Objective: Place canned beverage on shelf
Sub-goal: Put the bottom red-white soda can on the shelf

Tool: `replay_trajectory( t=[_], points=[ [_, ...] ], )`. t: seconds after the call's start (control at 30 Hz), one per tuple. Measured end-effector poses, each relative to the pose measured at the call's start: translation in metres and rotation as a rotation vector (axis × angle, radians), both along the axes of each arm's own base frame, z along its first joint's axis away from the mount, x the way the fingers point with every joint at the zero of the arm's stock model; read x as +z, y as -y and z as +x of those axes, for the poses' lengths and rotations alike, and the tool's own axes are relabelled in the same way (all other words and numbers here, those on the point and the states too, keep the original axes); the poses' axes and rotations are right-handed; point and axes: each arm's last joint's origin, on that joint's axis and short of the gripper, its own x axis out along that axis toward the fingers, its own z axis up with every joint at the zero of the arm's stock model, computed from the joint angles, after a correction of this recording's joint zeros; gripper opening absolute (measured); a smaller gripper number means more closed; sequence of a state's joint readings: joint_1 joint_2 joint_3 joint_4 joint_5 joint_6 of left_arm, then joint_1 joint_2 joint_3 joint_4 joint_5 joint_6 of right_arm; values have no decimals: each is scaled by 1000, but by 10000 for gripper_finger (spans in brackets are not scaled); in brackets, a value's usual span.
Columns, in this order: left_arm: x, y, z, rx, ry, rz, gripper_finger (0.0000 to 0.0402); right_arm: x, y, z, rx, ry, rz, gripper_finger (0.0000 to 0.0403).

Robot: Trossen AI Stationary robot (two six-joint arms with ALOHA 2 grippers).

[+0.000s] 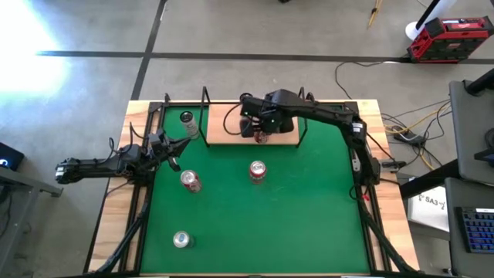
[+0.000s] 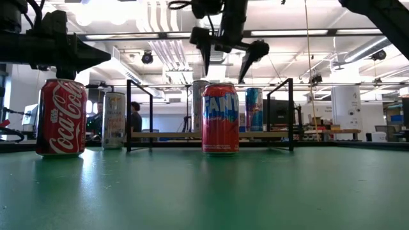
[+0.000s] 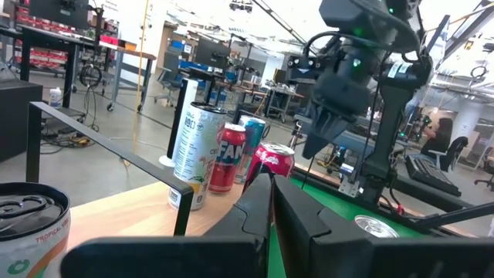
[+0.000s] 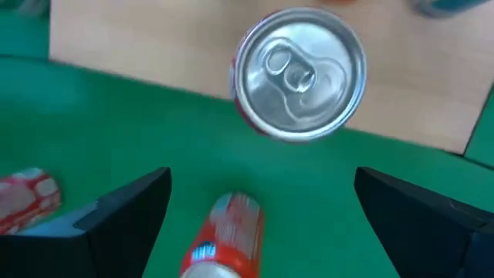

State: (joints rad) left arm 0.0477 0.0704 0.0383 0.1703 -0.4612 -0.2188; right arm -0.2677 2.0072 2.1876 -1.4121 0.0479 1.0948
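Several cylindrical aluminium cans, glossy printed walls, silver pull-tab tops. One red can point(image 4: 299, 73) stands upright on the shelf point(image 1: 224, 131), a flat rectangular board of pale plain wood framed by thin black metal uprights; it sits at the board's front edge, directly beneath the right gripper point(image 1: 261, 130) and ahead of its spread fingers point(image 4: 127, 205), untouched. A red Fanta can point(image 2: 220, 118) stands on the green mat point(image 1: 309, 216) just beyond those fingers; a red Coca-Cola can point(image 2: 61, 118) stands farther off. The right arm reaches over the shelf, wrist bent downward, its dark angular fingers set wide apart and empty. The left gripper point(image 1: 168, 145) hovers at the counter's point(image 1: 116, 224) side, fingers point(image 3: 301, 224) pressed together, a tall white can point(image 3: 194, 154) ahead of them.
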Motion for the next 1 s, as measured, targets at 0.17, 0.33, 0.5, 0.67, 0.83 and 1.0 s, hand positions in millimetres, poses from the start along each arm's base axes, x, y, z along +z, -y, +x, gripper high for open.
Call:
replay_trajectory(
  t=[0.17,0.33,0.5,0.67,0.83,1.0],
  points=[
    [0,0,0,0,0,0,0,-2,22,-10,4,-28,69,400],
    [0,0,0,0,-1,0,0,-11,39,-13,20,-40,129,400],
    [0,0,0,0,0,0,0,-18,43,-8,40,-38,121,400],
    [0,0,0,0,-1,0,0,-27,46,-1,53,-38,110,400],
    [0,0,0,0,-1,0,0,-39,53,3,24,-55,122,400],
    [0,0,0,0,0,0,0,-45,58,5,-10,-53,127,399]
  ],
)
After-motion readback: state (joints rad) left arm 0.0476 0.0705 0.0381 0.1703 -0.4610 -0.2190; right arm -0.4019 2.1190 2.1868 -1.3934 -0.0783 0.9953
